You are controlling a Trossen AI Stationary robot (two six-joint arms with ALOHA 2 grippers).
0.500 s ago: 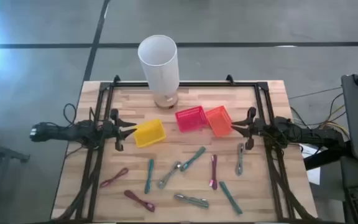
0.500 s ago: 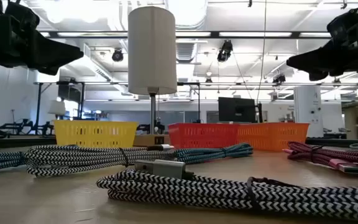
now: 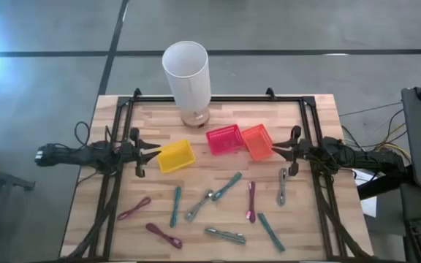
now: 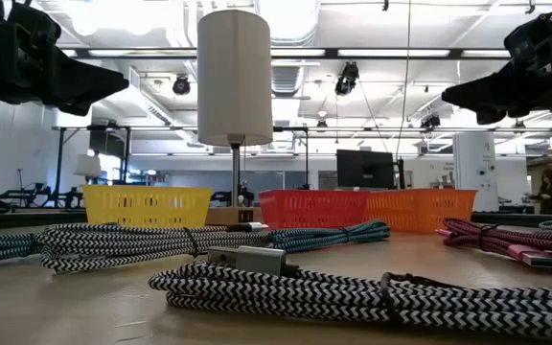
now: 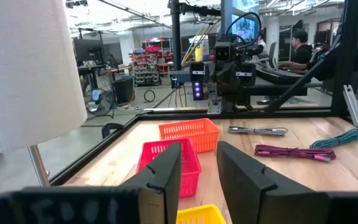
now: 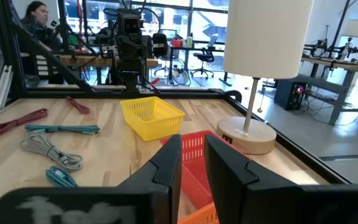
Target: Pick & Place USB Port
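Several bundled USB cables, maroon, teal and grey, lie flat on the near half of the wooden table; among them are a grey one, a teal one and a maroon one. Three small baskets stand in a row farther back: yellow, red, orange. My left gripper hovers at the table's left, next to the yellow basket, slightly open and empty. My right gripper hovers at the right, beside the orange basket, slightly open and empty.
A tall white lamp stands on a round base at the far edge, behind the baskets. A dark metal frame runs around the tabletop. In the low view a striped cable lies closest to the near edge. People sit in the room beyond.
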